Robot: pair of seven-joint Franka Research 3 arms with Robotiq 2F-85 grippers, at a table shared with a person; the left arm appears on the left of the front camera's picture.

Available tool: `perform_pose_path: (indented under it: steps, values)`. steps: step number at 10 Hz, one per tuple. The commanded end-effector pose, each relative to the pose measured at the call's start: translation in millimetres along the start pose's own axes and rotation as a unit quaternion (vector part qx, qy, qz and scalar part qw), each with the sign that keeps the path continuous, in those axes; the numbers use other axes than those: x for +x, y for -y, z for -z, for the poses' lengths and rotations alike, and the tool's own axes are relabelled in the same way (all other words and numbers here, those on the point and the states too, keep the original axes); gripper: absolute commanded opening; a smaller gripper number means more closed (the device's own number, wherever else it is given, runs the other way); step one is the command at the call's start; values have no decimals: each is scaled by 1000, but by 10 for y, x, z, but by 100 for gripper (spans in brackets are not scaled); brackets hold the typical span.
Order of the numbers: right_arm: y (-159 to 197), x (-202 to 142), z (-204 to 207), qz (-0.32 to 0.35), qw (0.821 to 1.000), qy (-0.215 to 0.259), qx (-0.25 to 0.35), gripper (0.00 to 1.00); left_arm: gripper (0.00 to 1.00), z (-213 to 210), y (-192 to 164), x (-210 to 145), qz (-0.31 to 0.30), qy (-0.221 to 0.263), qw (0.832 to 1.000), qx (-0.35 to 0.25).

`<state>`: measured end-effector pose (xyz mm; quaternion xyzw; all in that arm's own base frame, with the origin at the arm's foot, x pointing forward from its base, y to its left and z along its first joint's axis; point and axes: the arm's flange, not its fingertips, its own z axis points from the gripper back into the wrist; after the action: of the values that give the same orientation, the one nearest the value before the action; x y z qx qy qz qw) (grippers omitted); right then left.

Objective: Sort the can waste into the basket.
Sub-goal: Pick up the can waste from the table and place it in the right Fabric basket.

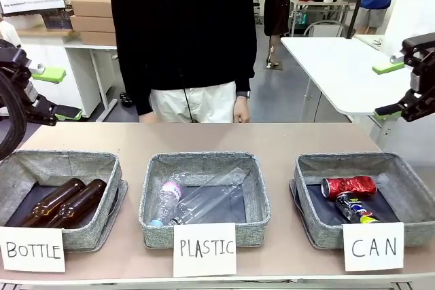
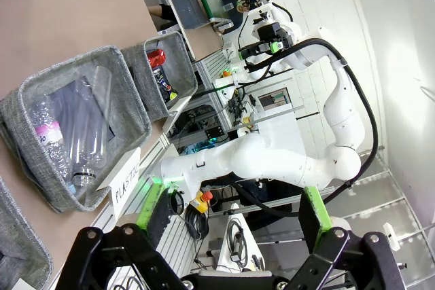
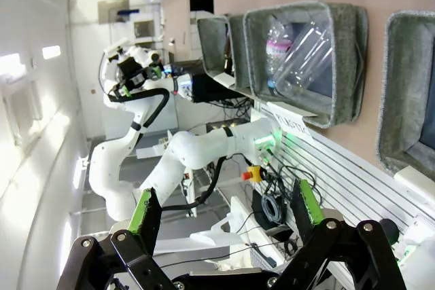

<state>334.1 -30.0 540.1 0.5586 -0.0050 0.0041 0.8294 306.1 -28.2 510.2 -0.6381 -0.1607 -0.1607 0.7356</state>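
Lying together inside basket [image 1: 401,168] behind CAN sign: red can [image 1: 348,186], grey printed can [image 1: 355,208]. Hanging clear of basket, empty, fingers spread: left gripper [image 2: 231,212], right gripper [image 3: 224,212]. Sorting looking finished.

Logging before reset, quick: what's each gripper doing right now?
Left gripper: open, empty.
Right gripper: open, empty.

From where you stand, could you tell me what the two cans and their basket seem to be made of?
Red can: thin metal, probably aluminium; glossy, with crushed creases. Printed can: likely the same, dark silver-grey with colour print. Basket: grey woven fabric with a matte, heathered weave and dark lining.
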Motion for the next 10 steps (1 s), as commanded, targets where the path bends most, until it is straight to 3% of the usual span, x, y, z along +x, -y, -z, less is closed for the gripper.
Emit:
perform_pose_path:
  steps: [1, 10]
  values:
    - [-24, -1, -26, -3, 1000, -1, -2, 100, 100, 10, 21, -4, 5, 3, 1000, -9]
    - [-24, -1, -26, -3, 1000, -1, -2, 100, 100, 10, 21, -4, 5, 3, 1000, -9]
